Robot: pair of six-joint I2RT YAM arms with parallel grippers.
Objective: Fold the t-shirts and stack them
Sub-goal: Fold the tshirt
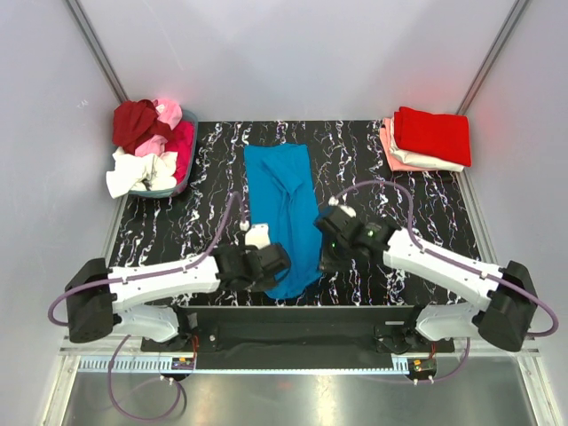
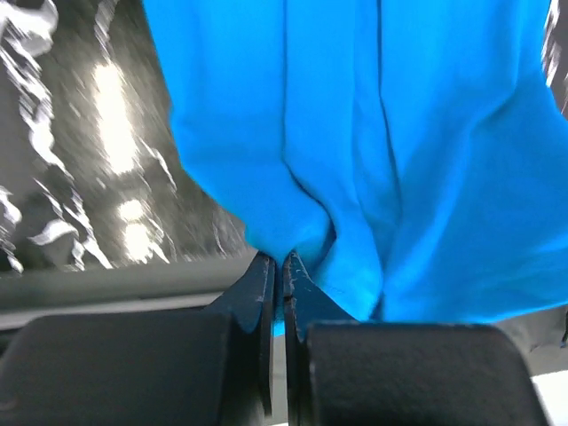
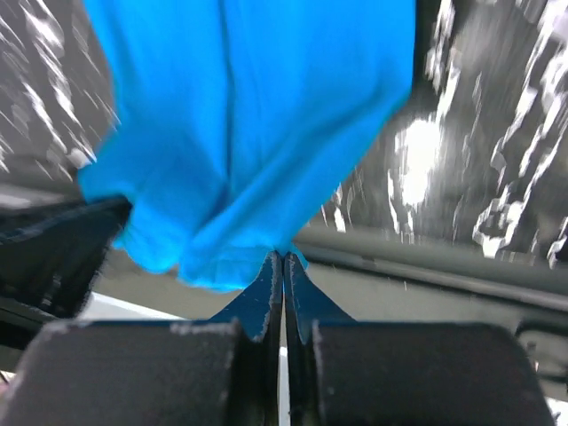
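A bright blue t-shirt lies as a long narrow strip on a black, white-veined desk, stretching away from both end effectors. The left end effector is clenched on the strip's near edge, with blue cloth pinched between its dark fingers. The right end effector is clenched on the same near edge, just beside the left one, with cloth bunched beyond its tips. Well beyond the left end effector and off to its left, a basket holds loose t-shirts in red, pink and white. Well beyond the right end effector, to its right, sits a folded stack with red on top.
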